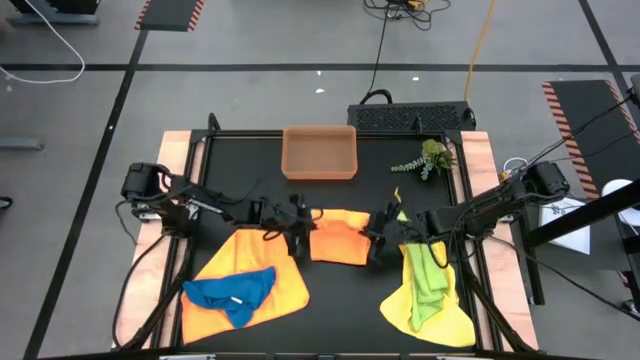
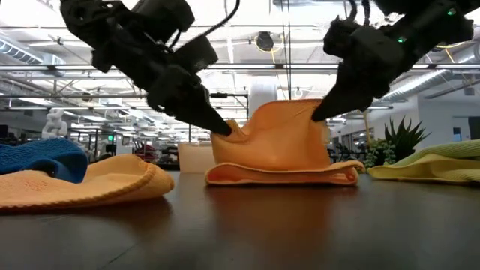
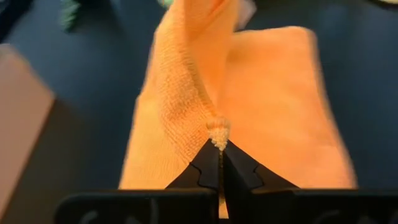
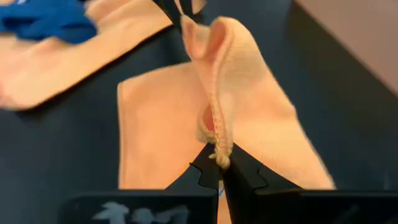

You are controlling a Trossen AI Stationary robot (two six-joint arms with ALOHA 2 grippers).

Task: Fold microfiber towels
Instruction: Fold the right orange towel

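At tabletop centre: orange towel, corners pinched in shut left pincer and right pincer; best carried level, edges aligned.

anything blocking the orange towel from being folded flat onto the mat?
Nothing visible. The left gripper and right gripper each pinch a corner of the orange towel; the other towels lie clear on either side.

Black table, w/ tray, plant sprig, orange towels, yellow towel, blue, lime green atop
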